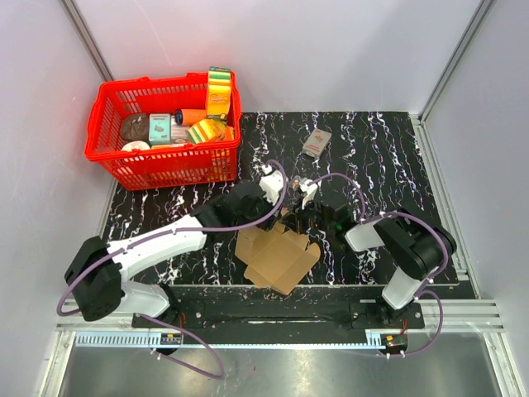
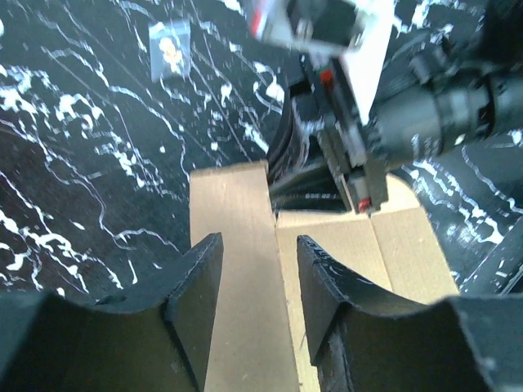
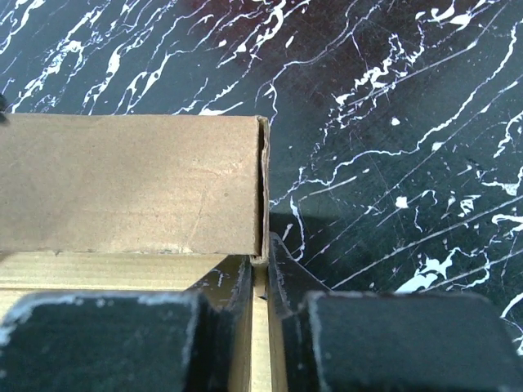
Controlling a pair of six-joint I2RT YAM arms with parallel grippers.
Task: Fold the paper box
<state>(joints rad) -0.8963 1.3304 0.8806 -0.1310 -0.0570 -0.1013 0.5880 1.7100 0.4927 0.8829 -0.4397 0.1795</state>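
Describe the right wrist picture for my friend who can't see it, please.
The right end effector pinches a thin cardboard edge of the brown paper box. Beyond it lies the black table with white veins.

- A red plastic basket (image 1: 165, 169) stands at the far left of the table, slightly angled.
- Inside it, a stack of yellow-and-green sponges (image 1: 219, 91) stands up above the rim at the far right corner. A teal packet (image 1: 159, 128) sits near the middle among other small goods.
- A small grey-and-red packet (image 1: 316, 142) lies alone on the far side of the table.
- The table (image 1: 388, 165) is black with white marble veining.
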